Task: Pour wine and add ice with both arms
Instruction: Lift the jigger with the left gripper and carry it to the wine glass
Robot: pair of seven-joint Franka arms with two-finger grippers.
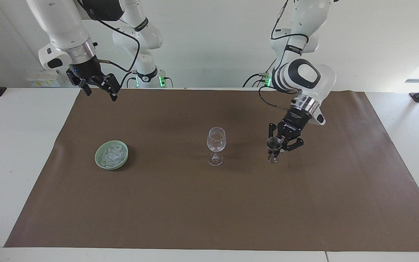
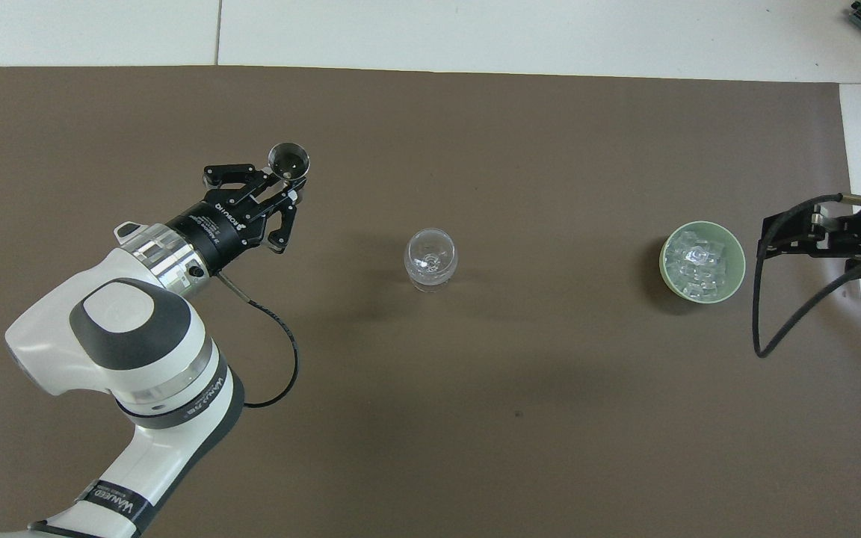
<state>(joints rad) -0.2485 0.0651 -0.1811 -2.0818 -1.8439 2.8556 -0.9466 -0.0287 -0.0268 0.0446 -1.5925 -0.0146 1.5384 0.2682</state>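
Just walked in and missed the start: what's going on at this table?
The left gripper is shut on a small metal measuring cup, carried above the brown mat beside the empty wine glass at the middle. The ice sits untouched in a green bowl toward the right arm's end. The right gripper waits open, raised over the mat's right edge.

Clear ice (image 1: 110, 155) chunks heaped in the green bowl (image 1: 100, 164) toward the right arm's end.
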